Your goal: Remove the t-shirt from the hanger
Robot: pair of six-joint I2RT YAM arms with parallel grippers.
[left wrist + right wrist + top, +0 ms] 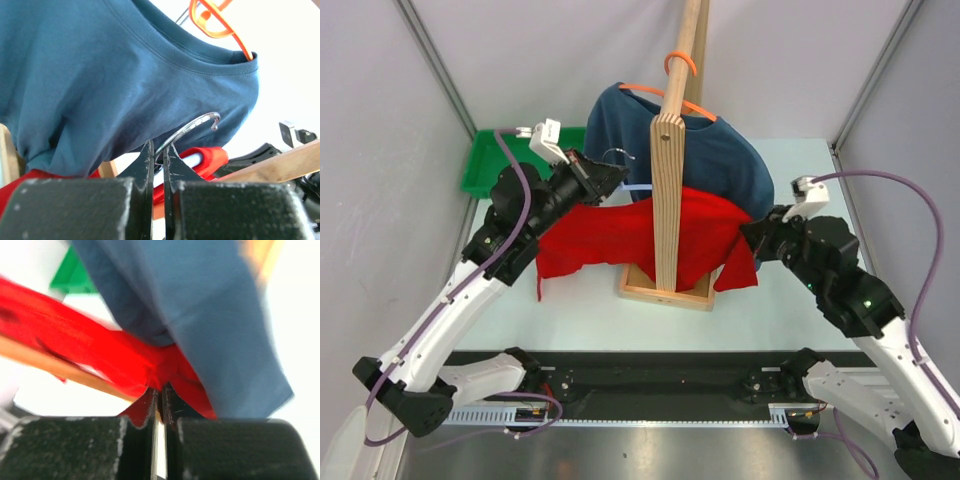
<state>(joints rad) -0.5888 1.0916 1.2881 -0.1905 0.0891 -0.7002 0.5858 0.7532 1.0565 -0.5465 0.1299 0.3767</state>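
A red cotton t-shirt [605, 235] is seen spread above the white table [570, 315], at the centre of the top view, where the upright of a bare wooden stand [666, 200] crosses it. The shirt is carried on a pale plastic hanger [194, 160] whose silver metal hook [192, 127] rises from the neck. This hook is pinched by the left gripper [159, 150], whose jaws are clenched on the wire at the 10 o'clock edge of the shirt. At the 3 o'clock edge, a fold of the red fabric is clamped in the right gripper [160, 392], its jaws pressed together on the cloth. A dark blue t-shirt [730, 165] is hung on an orange plastic hanger [681, 64] from the stand's sloping rod, at 12 o'clock from the red shirt and partly overlapped by it. A green plastic bin [490, 165] is placed at 10 o'clock, behind the left arm.
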